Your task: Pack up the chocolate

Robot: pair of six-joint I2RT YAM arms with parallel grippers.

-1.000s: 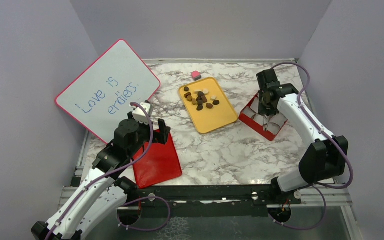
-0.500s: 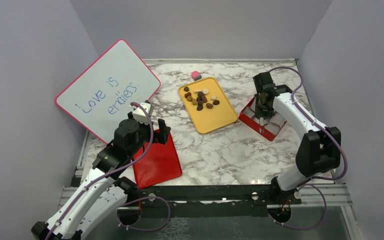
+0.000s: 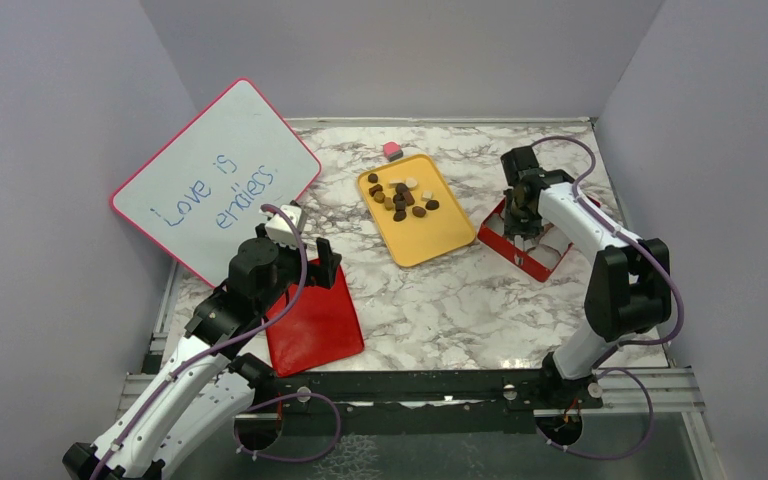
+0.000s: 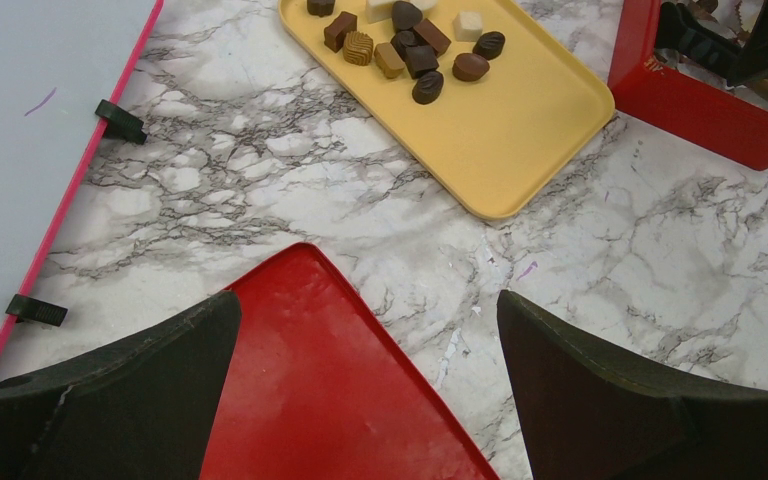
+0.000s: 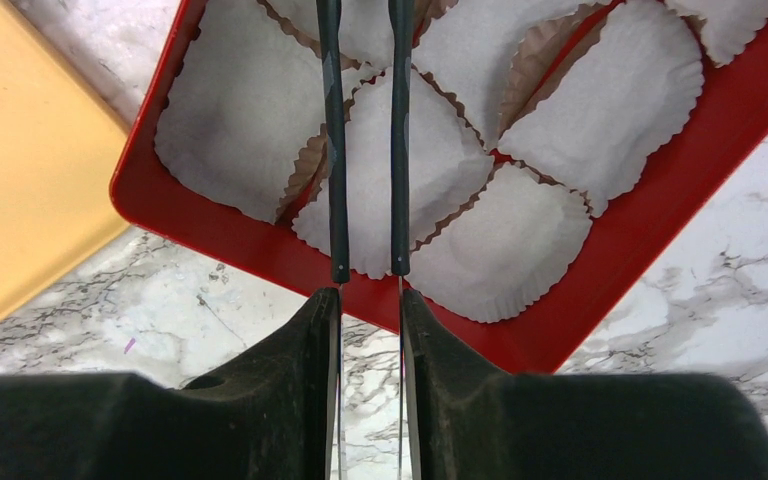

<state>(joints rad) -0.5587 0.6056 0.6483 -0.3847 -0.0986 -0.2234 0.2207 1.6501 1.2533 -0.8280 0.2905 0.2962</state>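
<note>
The chocolate (image 3: 401, 197), several dark, light-brown and cream pieces, lies on the far half of a yellow tray (image 3: 435, 240); it also shows in the left wrist view (image 4: 412, 52). My right gripper (image 5: 368, 305) is shut on thin dark tweezers (image 5: 365, 150) that reach over the red box (image 5: 610, 270) of white paper cups (image 5: 550, 110). The tweezer tips are out of view. In the top view this gripper (image 3: 522, 215) hangs over the box (image 3: 530, 262). My left gripper (image 4: 368, 330) is open and empty over a red lid (image 4: 330, 400).
A whiteboard (image 3: 215, 180) with a pink frame leans at the back left, close to my left arm. A small pink cube (image 3: 392, 150) lies behind the yellow tray. The red lid (image 3: 315, 325) lies at the near left. Grey walls close in the table.
My right gripper has moved down over the red box, with the arm folding in. My left arm has not moved.
</note>
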